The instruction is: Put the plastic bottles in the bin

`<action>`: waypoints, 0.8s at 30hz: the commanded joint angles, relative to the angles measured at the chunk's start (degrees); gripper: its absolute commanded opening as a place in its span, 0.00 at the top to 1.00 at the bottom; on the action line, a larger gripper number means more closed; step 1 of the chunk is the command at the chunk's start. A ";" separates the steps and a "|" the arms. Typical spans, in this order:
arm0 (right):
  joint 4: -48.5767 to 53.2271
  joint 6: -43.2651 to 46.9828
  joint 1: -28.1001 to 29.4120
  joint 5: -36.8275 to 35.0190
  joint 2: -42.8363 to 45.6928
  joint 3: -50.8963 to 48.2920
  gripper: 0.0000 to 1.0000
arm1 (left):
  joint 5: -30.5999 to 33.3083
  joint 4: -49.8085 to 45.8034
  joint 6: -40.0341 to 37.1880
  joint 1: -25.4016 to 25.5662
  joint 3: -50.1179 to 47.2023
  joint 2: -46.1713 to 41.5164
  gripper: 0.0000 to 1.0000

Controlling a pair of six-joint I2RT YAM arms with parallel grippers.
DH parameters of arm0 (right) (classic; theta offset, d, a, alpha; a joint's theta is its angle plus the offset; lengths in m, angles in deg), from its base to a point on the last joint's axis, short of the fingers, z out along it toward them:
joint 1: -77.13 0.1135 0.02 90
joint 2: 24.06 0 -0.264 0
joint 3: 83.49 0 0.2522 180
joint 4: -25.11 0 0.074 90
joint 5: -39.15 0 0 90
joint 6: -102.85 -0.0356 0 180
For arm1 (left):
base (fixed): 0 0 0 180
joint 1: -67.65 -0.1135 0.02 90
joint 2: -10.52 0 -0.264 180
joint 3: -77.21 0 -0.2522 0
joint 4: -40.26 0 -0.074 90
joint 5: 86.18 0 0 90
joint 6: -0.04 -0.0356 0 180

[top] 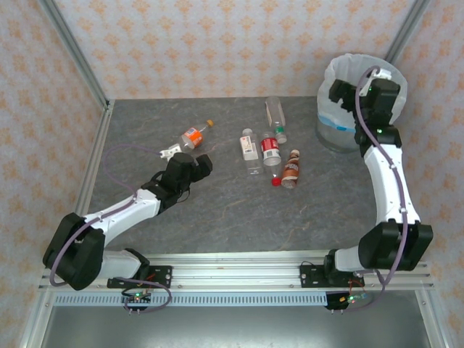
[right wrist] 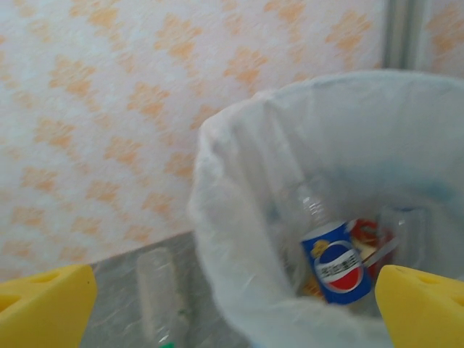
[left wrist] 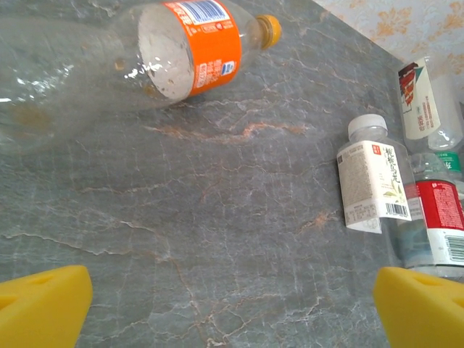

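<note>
Clear plastic bottle with orange label [top: 192, 136] lies well left of the round grey-blue bin [top: 333, 127]; it looks light, crushable and slippery, probably best taken across the label. Left gripper [left wrist: 232, 308] and right gripper [right wrist: 232, 304] both have fingers spread wide, holding nothing.

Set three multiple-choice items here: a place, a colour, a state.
1. Where on the table does the bin stand?
A) far right corner
B) far left corner
C) near edge
2. What colour is the orange-labelled bottle's cap?
A) blue
B) white
C) orange
3. How is the left hand?
A) shut on a bottle
B) open, holding nothing
C) shut on nothing
Answers: 1 A, the top view shows it at the back right. 2 C, the left wrist view shows an orange cap. 3 B, its yellow pads stand wide apart over bare table.
</note>
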State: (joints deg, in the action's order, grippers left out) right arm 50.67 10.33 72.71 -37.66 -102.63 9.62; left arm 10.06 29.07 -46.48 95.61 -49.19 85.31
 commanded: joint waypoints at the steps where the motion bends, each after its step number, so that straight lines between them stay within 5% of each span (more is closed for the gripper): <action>1: -0.82 0.40 4.00 6.53 3.01 -3.16 0.01 | -1.27 1.78 0.89 -0.56 2.44 0.92 0.00; 10: 2.88 0.70 11.86 3.22 9.58 -15.54 0.01 | -2.88 3.60 2.89 -0.56 2.80 2.16 0.00; 24: 8.54 -7.47 12.95 0.77 8.35 -29.34 0.01 | -5.14 4.26 8.41 0.97 4.90 4.28 0.00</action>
State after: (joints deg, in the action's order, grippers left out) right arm 56.02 4.10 85.27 -34.60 -93.25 -19.25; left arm 4.11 32.39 -40.77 95.81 -46.29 89.85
